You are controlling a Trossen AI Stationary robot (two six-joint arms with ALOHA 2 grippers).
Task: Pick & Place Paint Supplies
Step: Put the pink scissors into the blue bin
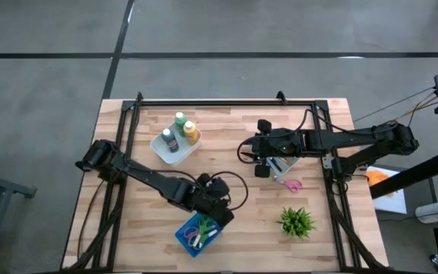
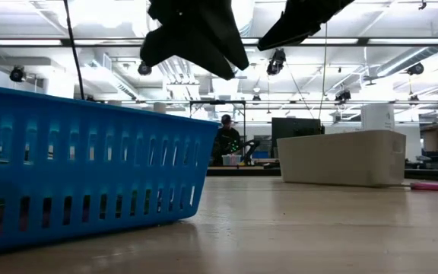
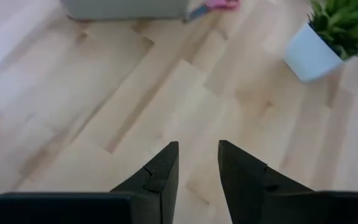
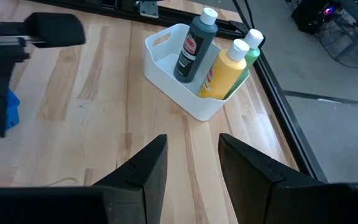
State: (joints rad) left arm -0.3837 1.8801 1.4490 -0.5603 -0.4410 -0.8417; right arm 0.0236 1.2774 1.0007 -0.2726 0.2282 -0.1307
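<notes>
On the counter (image 1: 242, 122) seen from above: white bin (image 1: 162, 154) near the far left holds three bottles, green (image 1: 180, 121), yellow-orange (image 1: 191, 133), dark grey (image 1: 169, 139). Left pincer (image 1: 217, 204) hangs just above the blue basket (image 1: 185, 237) at the near edge; scissors inside can be made out. Right pincer (image 1: 260, 158) sits mid-counter by a second white bin (image 1: 285, 164); potted plant (image 1: 296, 221) nearer.

Low view: blue basket wall (image 2: 82, 171) close, white bin (image 2: 342, 157) beyond.

Left wrist view: fingers (image 3: 157, 177) apart, nothing between, bare wood below.

Right wrist view: fingers (image 4: 143, 167) apart, empty, facing the bottles' bin (image 4: 166, 59).
</notes>
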